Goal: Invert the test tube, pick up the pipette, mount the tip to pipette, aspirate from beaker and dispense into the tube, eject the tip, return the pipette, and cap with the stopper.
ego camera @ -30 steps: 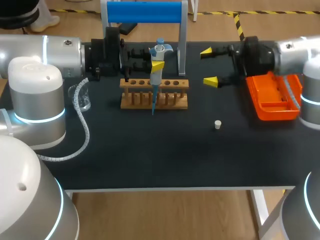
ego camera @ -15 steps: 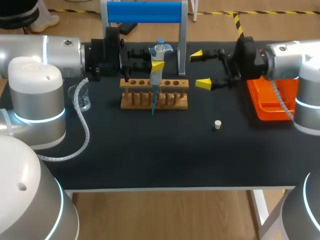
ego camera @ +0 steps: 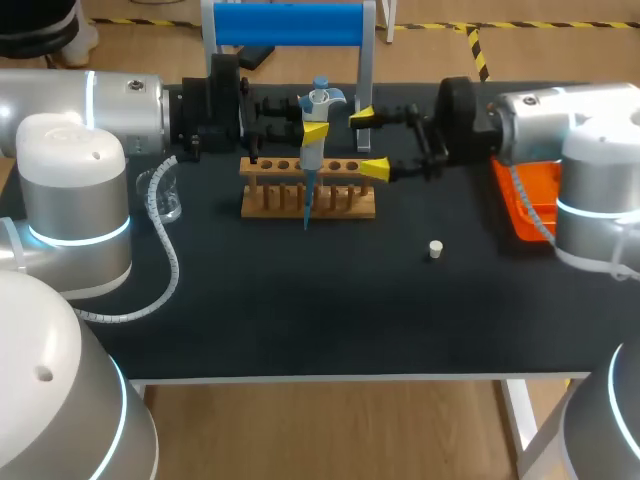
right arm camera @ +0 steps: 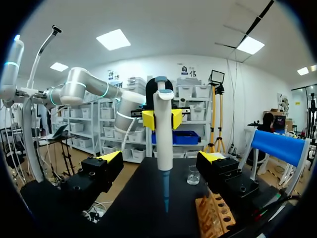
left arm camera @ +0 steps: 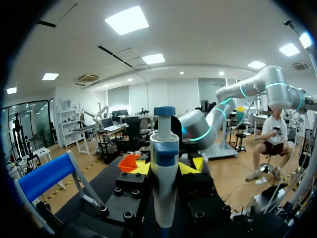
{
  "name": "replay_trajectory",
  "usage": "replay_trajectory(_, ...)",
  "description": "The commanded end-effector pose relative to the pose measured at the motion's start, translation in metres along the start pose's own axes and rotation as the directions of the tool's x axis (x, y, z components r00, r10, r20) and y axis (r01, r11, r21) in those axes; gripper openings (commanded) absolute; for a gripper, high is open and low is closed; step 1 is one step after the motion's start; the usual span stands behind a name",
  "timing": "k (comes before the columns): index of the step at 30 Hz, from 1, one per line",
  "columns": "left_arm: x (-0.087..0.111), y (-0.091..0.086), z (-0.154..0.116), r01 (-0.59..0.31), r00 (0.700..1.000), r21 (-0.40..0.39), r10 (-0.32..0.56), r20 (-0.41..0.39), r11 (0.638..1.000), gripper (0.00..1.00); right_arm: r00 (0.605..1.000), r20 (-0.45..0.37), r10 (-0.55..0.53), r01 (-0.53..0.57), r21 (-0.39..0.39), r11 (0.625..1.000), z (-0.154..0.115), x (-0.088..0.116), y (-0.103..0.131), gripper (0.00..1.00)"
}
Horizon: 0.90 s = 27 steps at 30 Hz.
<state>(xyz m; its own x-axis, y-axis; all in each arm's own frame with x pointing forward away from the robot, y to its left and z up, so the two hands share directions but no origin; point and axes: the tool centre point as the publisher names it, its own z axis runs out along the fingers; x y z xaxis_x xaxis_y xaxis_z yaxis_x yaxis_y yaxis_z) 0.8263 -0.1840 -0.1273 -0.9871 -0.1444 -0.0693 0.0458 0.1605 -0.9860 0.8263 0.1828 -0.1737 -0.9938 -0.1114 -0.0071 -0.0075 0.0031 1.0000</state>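
My left gripper [ego camera: 314, 128] is shut on the blue and white pipette [ego camera: 314, 140], which it holds upright over the wooden tube rack [ego camera: 340, 200]. The pipette's blue tip [ego camera: 306, 205] points down at the rack's front row. In the left wrist view the pipette [left arm camera: 164, 173] stands between the yellow fingertips [left arm camera: 142, 168]. My right gripper [ego camera: 369, 143] is open just right of the pipette, level with its body. In the right wrist view the pipette [right arm camera: 162, 134] stands a little ahead of my right gripper [right arm camera: 161, 157]. The white stopper [ego camera: 435, 249] lies on the table. The glass beaker [ego camera: 165, 195] stands at the left.
An orange tray [ego camera: 530, 200] sits at the right, partly under my right arm. A frame with a blue bar [ego camera: 288, 25] stands behind the rack. The rack [right arm camera: 215, 210] and the beaker [right arm camera: 193, 174] lie beyond my right gripper's fingers.
My right arm has moved left from over the orange tray to close beside the pipette, its fingers still wide open. The left arm and the pipette have stayed still.
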Motion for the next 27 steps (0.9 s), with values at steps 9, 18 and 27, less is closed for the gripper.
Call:
replay_trajectory(9,0.0,0.0,0.001,0.0,1.0,0.0,0.0,0.003,1.0,0.0,1.0,0.009,0.005,-0.005,-0.013,1.0,0.027,0.008,0.0,1.0)
replay_trajectory(18,0.0,0.0,0.001,0.0,1.0,0.0,0.0,0.003,1.0,0.0,0.999,0.033,-0.001,0.001,0.0,1.0,0.037,-0.005,-0.005,0.92)
replay_trajectory(27,0.0,0.0,0.001,0.0,1.0,0.0,0.0,0.003,1.0,0.0,1.0,0.031,0.003,-0.002,-0.009,1.0,0.047,-0.012,-0.005,0.93)
